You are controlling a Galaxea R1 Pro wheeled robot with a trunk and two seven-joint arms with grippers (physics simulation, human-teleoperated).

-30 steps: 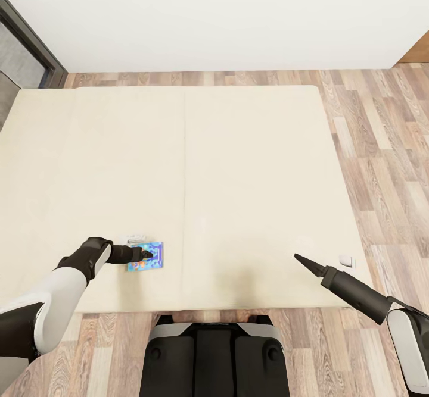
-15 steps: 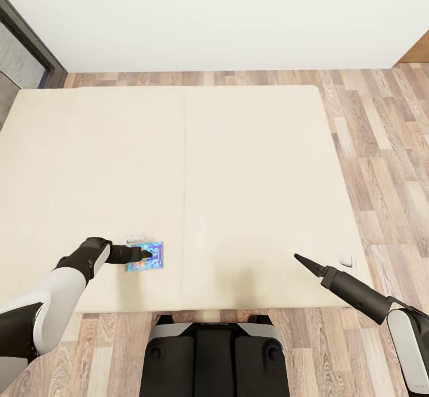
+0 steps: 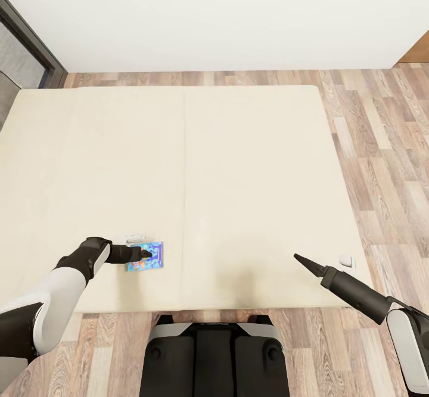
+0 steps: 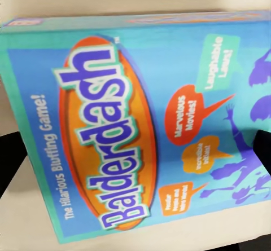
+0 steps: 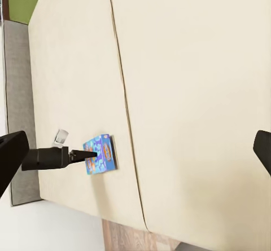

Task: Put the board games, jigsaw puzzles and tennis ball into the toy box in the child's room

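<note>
Beige bed [image 3: 238,165] on plank floor [image 3: 381,117] before us.
Our left gripper [image 3: 146,255] is over the blue board game [image 3: 151,256], finger spacing unclear; right gripper [image 3: 298,258] wide open, lower right.

Board game [image 3: 145,256] on the bed [image 3: 238,177], near its front-left edge.

One small, mostly blue board game box [image 3: 145,256] with a colourful printed lid is lying on one wide bed [image 3: 238,177] with a plain beige mattress cover. Two small white rectangular objects [image 3: 136,239] [image 3: 345,260] are also sitting on the mattress, well apart.
</note>
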